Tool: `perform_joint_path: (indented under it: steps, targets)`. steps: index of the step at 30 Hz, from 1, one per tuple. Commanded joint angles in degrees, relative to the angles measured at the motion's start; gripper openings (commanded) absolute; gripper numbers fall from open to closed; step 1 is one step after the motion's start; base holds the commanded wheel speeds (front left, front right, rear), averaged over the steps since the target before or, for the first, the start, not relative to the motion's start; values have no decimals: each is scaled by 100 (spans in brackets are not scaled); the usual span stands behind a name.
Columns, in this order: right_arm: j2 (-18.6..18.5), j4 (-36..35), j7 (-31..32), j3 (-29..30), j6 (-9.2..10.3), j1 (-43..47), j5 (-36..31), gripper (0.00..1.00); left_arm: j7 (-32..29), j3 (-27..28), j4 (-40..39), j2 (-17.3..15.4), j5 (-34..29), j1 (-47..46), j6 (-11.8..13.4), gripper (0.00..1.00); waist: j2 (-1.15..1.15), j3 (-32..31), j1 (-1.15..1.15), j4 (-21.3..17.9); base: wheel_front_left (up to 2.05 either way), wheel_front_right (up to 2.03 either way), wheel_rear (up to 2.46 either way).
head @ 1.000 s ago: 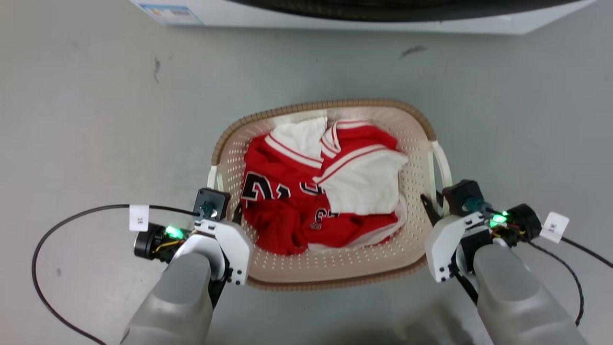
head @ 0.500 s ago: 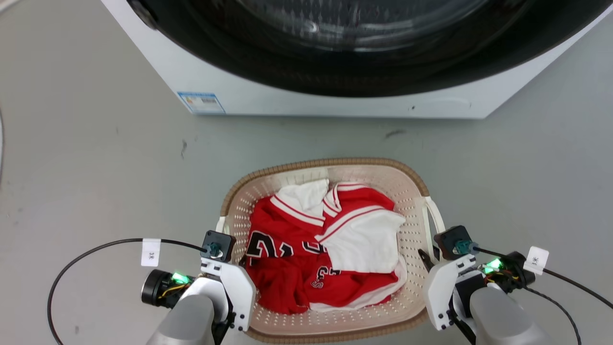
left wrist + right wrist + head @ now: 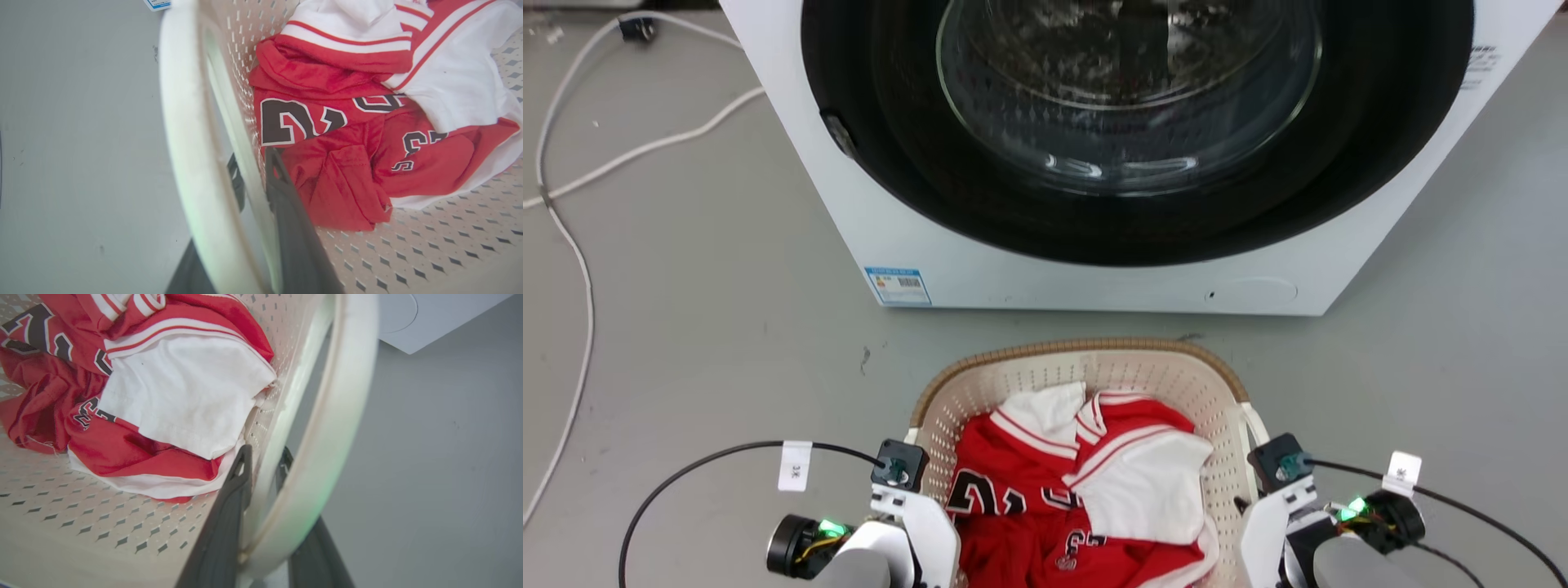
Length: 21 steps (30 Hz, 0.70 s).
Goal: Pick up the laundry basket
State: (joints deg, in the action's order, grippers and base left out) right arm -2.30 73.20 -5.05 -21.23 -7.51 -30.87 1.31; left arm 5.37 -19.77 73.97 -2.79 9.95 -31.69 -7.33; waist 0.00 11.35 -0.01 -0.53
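The left gripper had its jaws clenched on the left side wall of the laundry basket, one finger inside and the other outside, beyond the white handle. The right gripper clamped the right wall likewise. Inside lay a red jersey with a white garment on top. The basket sat between both arms, just before the washing machine on the grey floor.

The laundry basket is cream, dotted with holes, brown-rimmed; the jersey is red with white stripes and black numbers.
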Motion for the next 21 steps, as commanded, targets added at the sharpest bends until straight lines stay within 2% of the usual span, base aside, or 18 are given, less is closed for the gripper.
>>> perform_joint_path:
  steps: [1, 15, 21]
  targets:
    - [-104, 57, 86, -113, 3, 145, 24, 0, 2, -62, -28, -64, -1, 42, -15, 0, 0, -191, 1, -1, 0, 0, 0]
    - [-84, 59, 713, -852, 1, 503, 891, 0, -654, -771, -85, -22, 661, 406, -17, 0, 0, -979, 1, 17, 0, 0, 0]
    - [-88, 57, 869, -1082, 0, 557, 1177, 0, -845, -1054, -154, -14, 941, 465, -18, 0, 0, -1124, 1, 60, 0, 0, 0]
